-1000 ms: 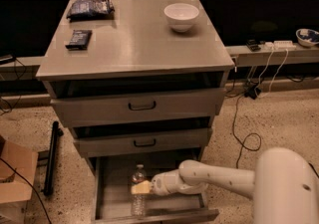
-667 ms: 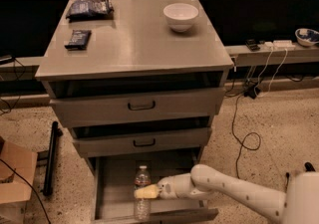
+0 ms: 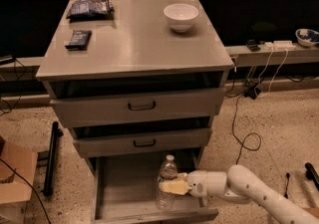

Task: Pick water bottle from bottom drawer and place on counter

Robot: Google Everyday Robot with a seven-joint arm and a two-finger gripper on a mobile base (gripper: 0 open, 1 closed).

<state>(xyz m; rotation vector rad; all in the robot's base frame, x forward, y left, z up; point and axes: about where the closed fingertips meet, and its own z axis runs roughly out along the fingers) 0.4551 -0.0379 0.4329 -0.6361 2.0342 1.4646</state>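
The water bottle (image 3: 168, 170), clear with a white cap, is held upright above the floor of the open bottom drawer (image 3: 124, 188), towards its right side. My gripper (image 3: 172, 187) reaches in from the right on a white arm. Its pale yellow fingers are closed around the bottle's middle. The counter (image 3: 134, 49), the flat grey top of the cabinet, is well above the gripper.
A white bowl (image 3: 181, 16) stands at the counter's back right, with two dark packets (image 3: 90, 8) (image 3: 78, 39) at its back left. The two upper drawers (image 3: 142, 106) stick out less than the bottom one. A cardboard box (image 3: 15, 173), a black bar (image 3: 50, 158) and cables (image 3: 244, 133) lie on the floor.
The bottle has moved up and to the right and is now more upright, held in my gripper. The arm has pulled back to the right.
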